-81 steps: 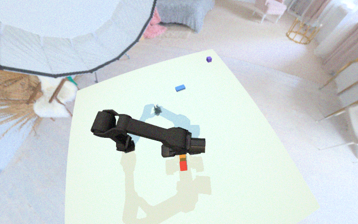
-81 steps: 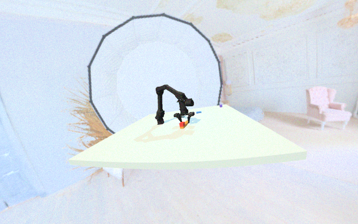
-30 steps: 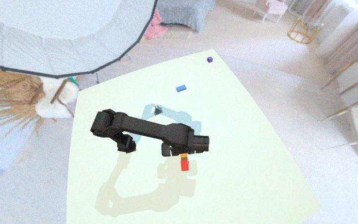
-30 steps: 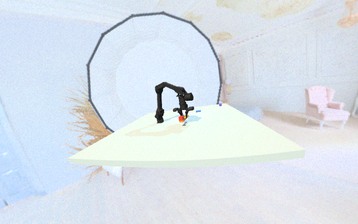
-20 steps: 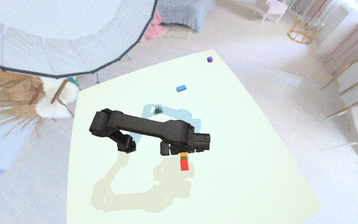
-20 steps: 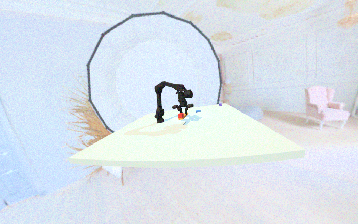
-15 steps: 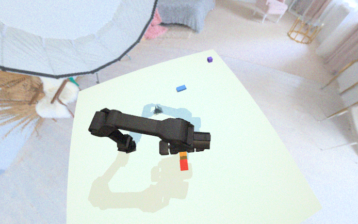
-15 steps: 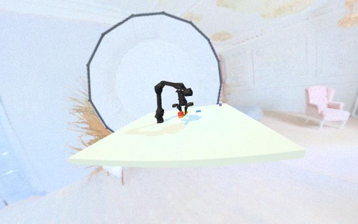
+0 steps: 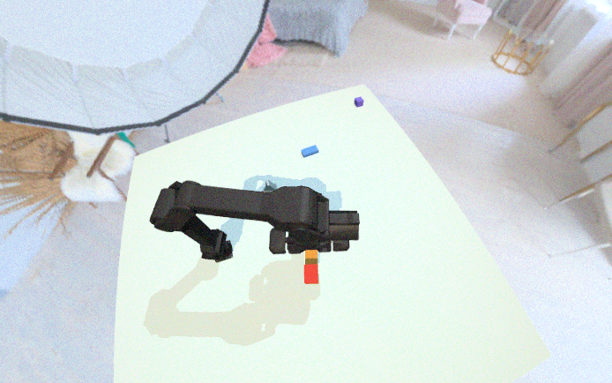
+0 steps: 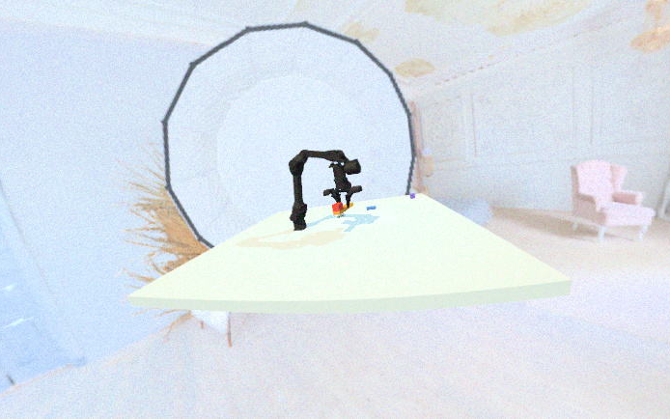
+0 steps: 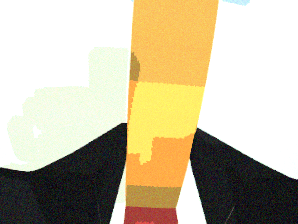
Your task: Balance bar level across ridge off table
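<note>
My gripper [image 10: 343, 203] [image 11: 159, 132] is shut on the orange bar [image 9: 310, 254] [image 11: 165, 112], with one finger on each side of it. The bar is held above the table. A red block [image 9: 310, 274] [image 10: 337, 207] [image 11: 150, 217] sits on the bar's near end, and shows at the bottom edge in the wrist view. The arm hides the bar's other end in the top view. A small dark grey, pointed thing [image 9: 268, 184], seemingly the ridge, stands behind the forearm and is partly hidden by it. I cannot make it out in the exterior view or the wrist view.
A blue brick [image 9: 309, 151] [image 10: 371, 208] lies on the pale table [image 9: 394, 295] [image 10: 379, 275], beyond the gripper. A small purple cube [image 9: 358, 101] [image 10: 412, 196] is near the table's far corner. Shadows of the arm fall on the table on both sides.
</note>
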You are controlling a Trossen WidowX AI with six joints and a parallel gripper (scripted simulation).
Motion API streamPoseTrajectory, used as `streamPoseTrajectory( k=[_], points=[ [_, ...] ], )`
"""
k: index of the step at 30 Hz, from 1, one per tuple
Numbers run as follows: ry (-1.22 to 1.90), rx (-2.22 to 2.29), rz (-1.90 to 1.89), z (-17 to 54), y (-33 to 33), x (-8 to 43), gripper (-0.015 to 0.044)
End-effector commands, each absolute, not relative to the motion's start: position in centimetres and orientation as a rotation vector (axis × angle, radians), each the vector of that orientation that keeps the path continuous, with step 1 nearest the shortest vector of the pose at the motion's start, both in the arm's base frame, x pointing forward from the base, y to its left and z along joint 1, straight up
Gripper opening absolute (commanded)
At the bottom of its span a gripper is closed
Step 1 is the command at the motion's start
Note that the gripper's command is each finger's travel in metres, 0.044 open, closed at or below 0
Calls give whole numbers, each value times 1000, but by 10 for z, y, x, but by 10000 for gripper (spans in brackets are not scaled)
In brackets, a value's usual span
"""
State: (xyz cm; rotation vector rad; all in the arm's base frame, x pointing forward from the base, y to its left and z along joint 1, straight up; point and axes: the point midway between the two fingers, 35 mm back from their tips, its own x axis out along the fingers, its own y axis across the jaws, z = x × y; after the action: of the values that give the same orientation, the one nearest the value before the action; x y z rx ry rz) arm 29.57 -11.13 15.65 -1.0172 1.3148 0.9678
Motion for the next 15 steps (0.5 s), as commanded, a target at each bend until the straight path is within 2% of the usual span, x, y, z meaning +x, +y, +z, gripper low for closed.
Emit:
streamPoseTrajectory(
  k=[1, 15],
  points=[
    [1330, -976, 931, 158, -95, 300, 0],
    [1390, -816, 783, 158, -41, 312, 0]
  ],
)
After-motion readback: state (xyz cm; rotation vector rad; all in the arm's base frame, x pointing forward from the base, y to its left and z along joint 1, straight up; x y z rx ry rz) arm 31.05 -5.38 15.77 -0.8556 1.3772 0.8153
